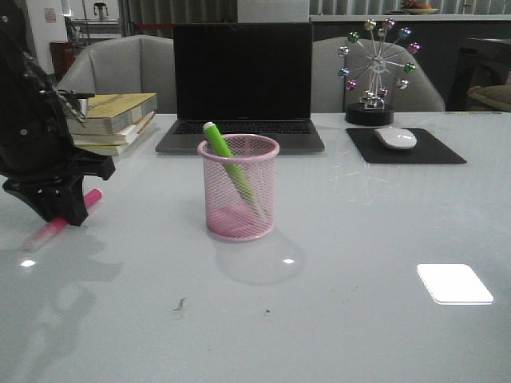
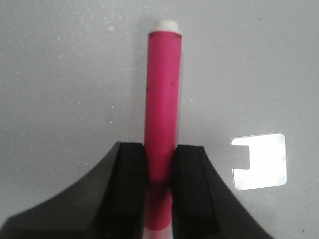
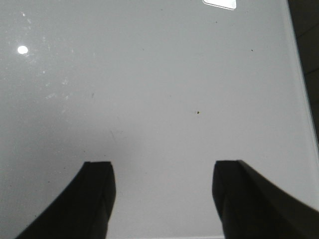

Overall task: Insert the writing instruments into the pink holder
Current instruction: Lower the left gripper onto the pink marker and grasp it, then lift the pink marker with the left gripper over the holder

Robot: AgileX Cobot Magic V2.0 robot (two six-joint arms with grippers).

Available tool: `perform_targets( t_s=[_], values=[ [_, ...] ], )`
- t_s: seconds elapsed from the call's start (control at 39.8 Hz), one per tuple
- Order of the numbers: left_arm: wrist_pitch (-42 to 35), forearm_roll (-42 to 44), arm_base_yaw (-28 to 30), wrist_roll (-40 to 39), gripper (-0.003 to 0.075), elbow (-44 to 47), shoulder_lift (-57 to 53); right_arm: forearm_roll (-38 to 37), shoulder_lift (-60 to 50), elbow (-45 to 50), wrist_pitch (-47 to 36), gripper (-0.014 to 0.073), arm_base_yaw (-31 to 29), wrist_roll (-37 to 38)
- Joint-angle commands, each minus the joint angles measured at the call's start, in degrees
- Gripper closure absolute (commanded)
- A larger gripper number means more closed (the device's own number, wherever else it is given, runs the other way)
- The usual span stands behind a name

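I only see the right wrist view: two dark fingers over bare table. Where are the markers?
Observer: The green marker already leans inside the pink holder.
Operator: And the pink one?
Observer: The pink marker lies on the table, between the left gripper's fingers.
Operator: Is it lifted?
Observer: I cannot tell; the fingers sit against both its sides.

The left gripper (image 1: 60, 209) sits low at the left edge of the front view, fingers (image 2: 127, 189) clamped on the pink marker (image 2: 162, 114). The right gripper (image 3: 162, 199) hangs with fingers spread wide, holding nothing.
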Motion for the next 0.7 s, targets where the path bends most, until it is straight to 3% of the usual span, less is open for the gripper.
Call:
perform_targets(
  t_s=[0.0, 0.3, 0.68],
  values=[
    [0.2, -1.3, -0.6, -0.1, 0.0628, -1.5, -3.1, -1.9, -0.6, -1.5, -2.5, 0.0064, -0.3, -0.2],
    [-2.3, -1.4, -1.6, -0.1, 0.0628, -4.2, -5.6, -1.9, -0.6, -1.5, -1.7, 0.0064, -0.3, -0.2],
    [-19.6, -1.6, -9.0, 1.9, 0.0628, -3.8, -18.1, -1.9, -0.6, -1.5, -1.4, 0.0064, -0.3, -0.2]
  ],
)
